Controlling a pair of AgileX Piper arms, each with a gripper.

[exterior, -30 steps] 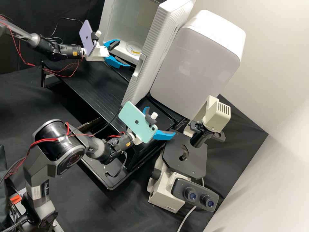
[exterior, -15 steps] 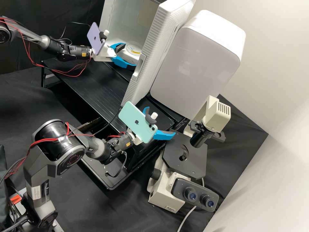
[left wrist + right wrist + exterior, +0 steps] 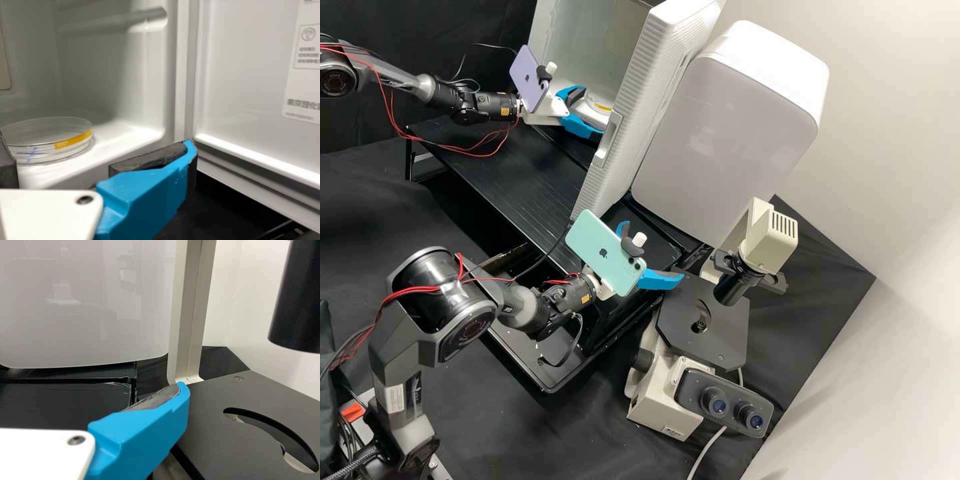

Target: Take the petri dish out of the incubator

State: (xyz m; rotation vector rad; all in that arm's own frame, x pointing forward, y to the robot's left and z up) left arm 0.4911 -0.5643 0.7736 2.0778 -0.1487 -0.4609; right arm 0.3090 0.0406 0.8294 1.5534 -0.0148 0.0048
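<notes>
While inside incubator (image 3: 125, 75), petri dish (image 3: 46, 137) flat, lid-up.

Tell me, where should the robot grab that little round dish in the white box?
By its low round side wall, a finger on each side. The petri dish lies flat on the white ledge of the incubator, wide and shallow, with nothing sticking up to pinch. Probably best to come in level through the open front, where the open left tool is.

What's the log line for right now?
left gripper open at white incubator mouth | clear round petri dish inside, ungripped | right gripper open
</notes>
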